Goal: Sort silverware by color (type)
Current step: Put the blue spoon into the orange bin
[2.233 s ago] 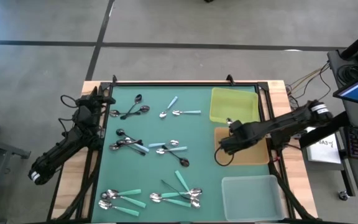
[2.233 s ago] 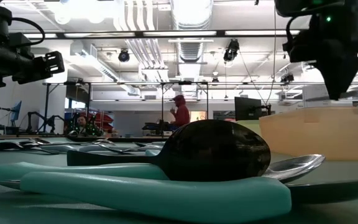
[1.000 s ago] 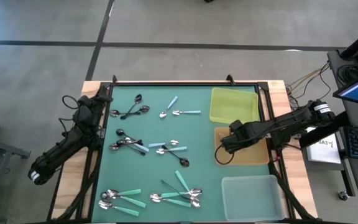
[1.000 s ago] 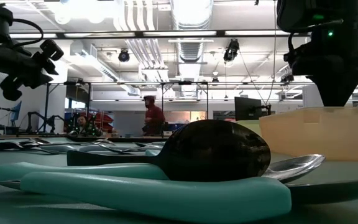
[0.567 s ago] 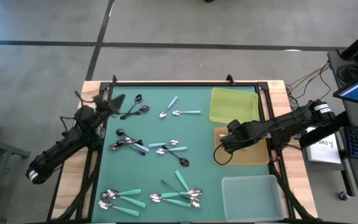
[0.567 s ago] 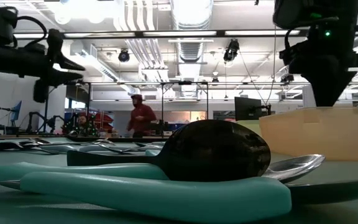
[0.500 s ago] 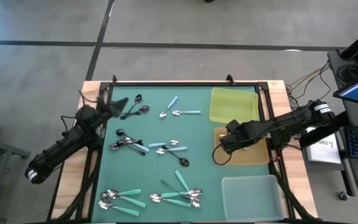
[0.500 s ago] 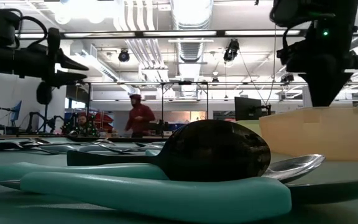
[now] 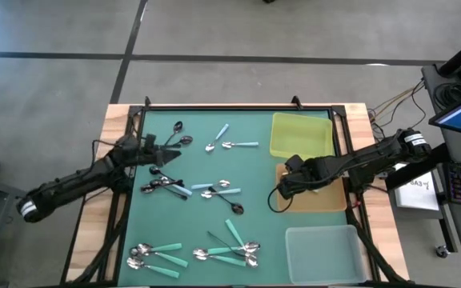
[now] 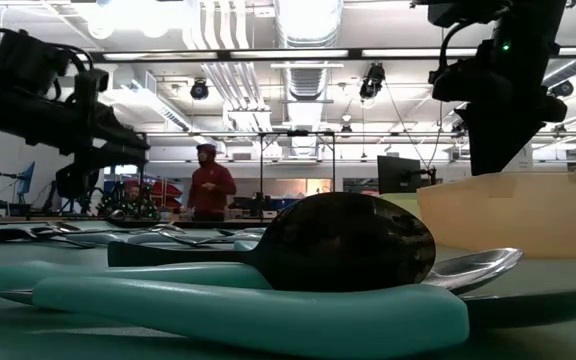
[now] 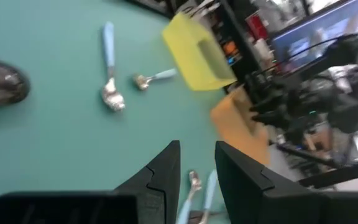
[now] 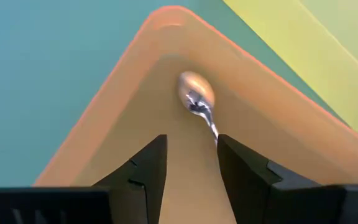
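- Left arm (image 9: pixel 78 180) reaches in over the left side of the green surface (image 9: pixel 266 232). The left jaws are empty with a narrow gap between them, and hang between two groups of dark spoons.
- The dark-handled pair (image 9: pixel 174 134) lies just beyond the left jaws toward the far edge, long axes slanted with bowls toward the far side. The dark cluster (image 9: pixel 163 185) lies just on the near side, long axes running roughly across the surface.
- Judgement: the left arm is clearly nearer both dark groups. The cluster overlaps a light blue handle, so a clean single pick looks hard there; the far pair looks easier.
- Right arm (image 9: pixel 358 164) has its jaws over the left corner of the orange tray (image 9: pixel 330 200). They stand apart, with nothing seen clamped.
- One spoon (image 12: pixel 196 93) lies in that tray corner, bowl away from the right jaws. Its handle runs back toward them, the end hidden behind a finger.
- Yellow tray (image 9: pixel 302 136) and clear tray (image 9: pixel 322 248) show nothing inside.
- Still loose:
  - light blue spoons (image 9: pixel 229 144) at the far middle;
  - a blue pair (image 9: pixel 214 190) and a lone black spoon (image 9: pixel 234 206) mid-surface;
  - teal spoons (image 9: pixel 230 250) near the front edge.
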`<state>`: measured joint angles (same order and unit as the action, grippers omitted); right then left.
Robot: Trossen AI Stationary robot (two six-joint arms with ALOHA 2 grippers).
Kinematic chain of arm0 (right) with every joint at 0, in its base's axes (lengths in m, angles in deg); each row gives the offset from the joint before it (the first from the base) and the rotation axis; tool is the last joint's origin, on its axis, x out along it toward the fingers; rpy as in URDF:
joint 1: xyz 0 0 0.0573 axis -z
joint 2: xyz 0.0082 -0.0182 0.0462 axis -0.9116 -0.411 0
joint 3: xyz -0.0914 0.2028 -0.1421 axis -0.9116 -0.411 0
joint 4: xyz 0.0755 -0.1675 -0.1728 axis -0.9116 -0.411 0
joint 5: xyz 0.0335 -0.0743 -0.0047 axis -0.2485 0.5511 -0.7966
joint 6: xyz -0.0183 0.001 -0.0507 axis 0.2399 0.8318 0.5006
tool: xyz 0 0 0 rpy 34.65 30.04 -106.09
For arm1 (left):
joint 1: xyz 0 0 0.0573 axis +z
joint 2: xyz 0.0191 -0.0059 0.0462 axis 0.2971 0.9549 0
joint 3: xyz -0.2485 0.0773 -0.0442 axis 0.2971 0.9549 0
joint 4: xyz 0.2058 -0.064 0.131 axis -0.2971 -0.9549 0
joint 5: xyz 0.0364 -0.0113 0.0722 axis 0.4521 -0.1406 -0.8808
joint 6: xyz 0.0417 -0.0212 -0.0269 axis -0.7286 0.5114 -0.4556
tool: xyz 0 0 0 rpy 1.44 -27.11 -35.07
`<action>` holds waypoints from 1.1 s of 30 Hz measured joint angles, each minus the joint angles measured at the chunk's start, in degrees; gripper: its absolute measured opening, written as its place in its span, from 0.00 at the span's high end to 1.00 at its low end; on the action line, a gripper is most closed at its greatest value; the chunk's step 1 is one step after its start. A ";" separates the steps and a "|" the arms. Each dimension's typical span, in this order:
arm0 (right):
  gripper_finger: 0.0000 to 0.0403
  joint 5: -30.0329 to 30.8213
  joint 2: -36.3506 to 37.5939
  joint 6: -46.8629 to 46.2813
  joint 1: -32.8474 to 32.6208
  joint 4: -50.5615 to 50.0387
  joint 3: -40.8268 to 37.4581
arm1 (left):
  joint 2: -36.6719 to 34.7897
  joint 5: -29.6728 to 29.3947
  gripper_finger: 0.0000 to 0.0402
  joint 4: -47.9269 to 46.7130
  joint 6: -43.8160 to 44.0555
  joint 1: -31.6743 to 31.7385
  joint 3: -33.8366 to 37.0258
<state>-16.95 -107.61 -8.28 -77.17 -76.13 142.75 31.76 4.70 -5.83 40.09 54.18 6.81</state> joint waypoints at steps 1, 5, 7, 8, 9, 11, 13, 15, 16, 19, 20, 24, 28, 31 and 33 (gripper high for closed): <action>0.67 0.00 0.00 0.00 0.00 -0.07 0.00 | 1.06 -0.44 0.79 0.30 -0.47 -0.29 0.00; 0.67 0.00 0.00 -0.02 0.13 -0.12 0.00 | 5.93 -1.95 0.79 0.41 -3.94 -0.91 -2.19; 0.67 0.02 0.00 0.05 0.13 -0.13 0.00 | 8.78 -3.23 0.79 0.45 -6.74 -0.91 -4.80; 0.67 0.02 0.00 0.53 0.14 -0.15 0.00 | 10.39 -3.99 0.79 0.56 -8.42 -0.91 -6.43; 0.68 0.07 0.00 1.35 0.22 -0.15 0.00 | 12.09 -5.67 0.79 0.56 -10.55 -0.95 -8.13; 0.68 0.75 0.00 4.26 0.28 -0.23 0.00 | 15.66 -11.19 0.79 -0.75 -14.87 -0.95 -11.73; 0.68 1.10 0.00 7.20 0.67 -0.36 0.00 | 19.70 -18.17 0.79 -3.16 -18.89 -0.92 -15.70; 0.68 1.30 -0.02 10.06 1.31 -0.40 0.00 | 24.27 -24.69 0.79 -5.69 -22.19 -0.90 -19.23; 0.68 1.63 -0.02 11.01 1.67 -0.42 0.00 | 26.85 -27.03 0.79 -6.45 -22.71 -0.88 -20.97; 0.68 4.13 -0.02 12.13 3.06 -0.42 0.00 | 34.55 -27.96 0.79 -7.63 -23.77 -0.69 -25.76; 0.68 5.04 -0.02 12.69 3.75 -0.44 0.00 | 37.20 -27.27 0.79 -7.79 -24.52 -0.71 -27.44; 0.68 7.21 0.00 14.62 6.85 -0.51 0.00 | 48.07 -26.94 0.78 -9.12 -23.70 -0.71 -33.34; 0.68 7.30 0.00 18.07 10.24 -0.43 0.00 | 58.02 -25.46 0.78 -8.93 -23.37 -1.18 -40.36; 0.68 7.29 0.00 21.90 12.71 -0.44 0.00 | 64.74 -25.41 0.78 -9.78 -23.87 -2.08 -46.10; 0.68 7.32 0.00 23.87 14.27 -0.44 0.00 | 68.75 -25.41 0.78 -10.84 -23.99 -2.67 -50.26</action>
<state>-9.63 -107.61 15.59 -62.91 -76.57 142.75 100.51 -20.71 -16.68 16.10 51.51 -43.44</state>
